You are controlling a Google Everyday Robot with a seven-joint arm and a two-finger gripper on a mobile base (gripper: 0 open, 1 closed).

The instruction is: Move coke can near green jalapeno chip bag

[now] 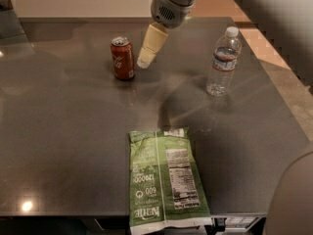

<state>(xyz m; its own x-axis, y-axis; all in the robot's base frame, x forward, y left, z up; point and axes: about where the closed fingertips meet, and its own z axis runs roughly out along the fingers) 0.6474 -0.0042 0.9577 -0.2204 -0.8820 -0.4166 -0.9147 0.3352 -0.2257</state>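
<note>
The coke can (pixel 122 58), red with white script and a silver top, stands upright on the dark grey table (pixel 63 131) at the back left of centre. The green jalapeno chip bag (pixel 165 181) lies flat at the table's front edge, its white nutrition panel facing up. My gripper (pixel 145 60) hangs from the arm at the top of the view, pointing down and left, with its cream fingertip just right of the can and well above the table. It holds nothing.
A clear plastic water bottle (pixel 223 62) with a white cap stands upright at the back right. The table's right edge runs diagonally beside a light floor (pixel 288 89). A grey robot part (pixel 293 199) fills the lower right corner.
</note>
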